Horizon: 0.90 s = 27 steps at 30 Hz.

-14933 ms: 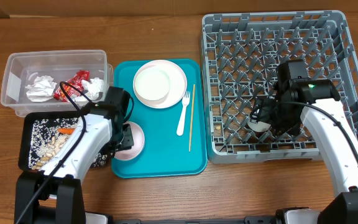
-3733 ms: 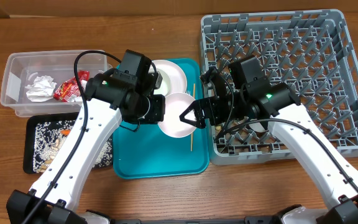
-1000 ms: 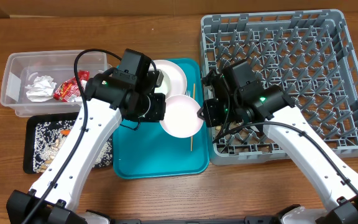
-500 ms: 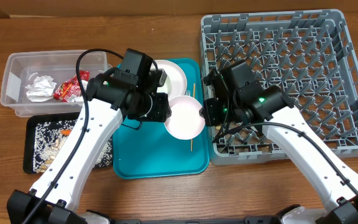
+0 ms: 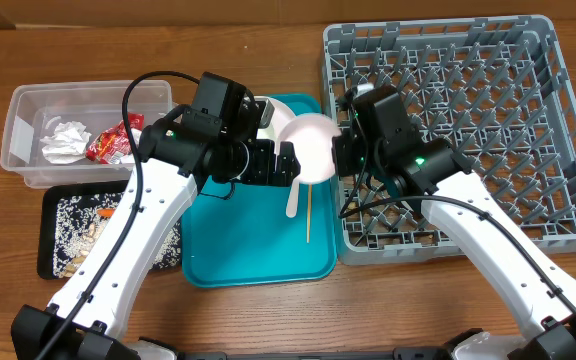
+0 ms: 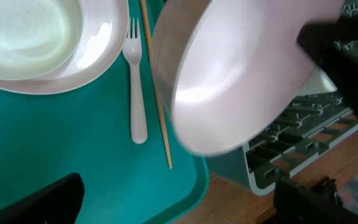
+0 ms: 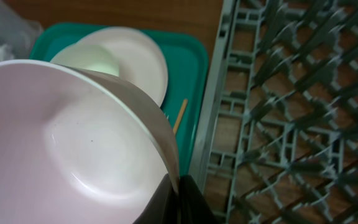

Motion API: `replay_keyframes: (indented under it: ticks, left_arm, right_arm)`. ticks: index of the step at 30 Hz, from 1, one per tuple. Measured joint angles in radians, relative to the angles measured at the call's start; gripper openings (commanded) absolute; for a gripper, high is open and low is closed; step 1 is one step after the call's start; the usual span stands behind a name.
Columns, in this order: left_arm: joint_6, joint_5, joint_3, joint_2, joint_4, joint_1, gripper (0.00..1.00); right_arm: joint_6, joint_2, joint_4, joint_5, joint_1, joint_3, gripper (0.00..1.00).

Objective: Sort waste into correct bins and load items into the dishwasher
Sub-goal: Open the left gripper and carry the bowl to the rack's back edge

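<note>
A white bowl (image 5: 313, 148) hangs tilted over the teal tray's right edge, beside the grey dishwasher rack (image 5: 488, 90). My right gripper (image 5: 340, 152) is shut on its rim, and in the right wrist view the fingers (image 7: 180, 194) pinch the bowl (image 7: 73, 143) wall. My left gripper (image 5: 280, 163) stands open just left of the bowl and apart from it, its fingers (image 6: 48, 199) wide over the tray. The bowl (image 6: 241, 81) takes up the upper middle and right of the left wrist view. On the tray lie a large plate (image 5: 278, 118) with a bowl (image 6: 23, 31) in it, a white fork (image 5: 293, 200) and a chopstick (image 5: 308, 215).
A clear tub (image 5: 28, 110) at the far left holds white napkins (image 5: 65, 140) and a red wrapper (image 5: 113, 145). Below it, a black tray (image 5: 53, 200) holds food scraps (image 5: 93, 225). The teal tray (image 5: 248, 250) lies between the bins and the rack.
My left gripper opened and let go of the bowl. The right gripper moved left from over the rack, shut on the rim and raised the bowl, tilting it.
</note>
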Motion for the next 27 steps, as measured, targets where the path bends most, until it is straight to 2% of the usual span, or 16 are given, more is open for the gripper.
replay_keyframes:
  ticks: [8, 16, 20, 27]
  left_arm:
    - [0.0, 0.0, 0.0, 0.0, 0.0, 0.0, 1.0]
    - [0.0, -0.001, 0.0, 0.0, 0.0, 0.0, 1.0]
    - [0.0, -0.002, 0.0, 0.0, 0.0, 0.0, 1.0]
    - [0.0, -0.004, 0.0, 0.0, 0.0, 0.0, 1.0]
  right_arm:
    - [-0.069, 0.0, 0.185, 0.186, 0.001, 0.0, 0.04]
    - [-0.238, 0.0, 0.351, 0.357, -0.06, 0.0, 0.04]
    - [-0.369, 0.035, 0.467, 0.398, -0.119, 0.0, 0.04]
    - [-0.715, 0.226, 0.732, 0.569, -0.159, 0.0, 0.04]
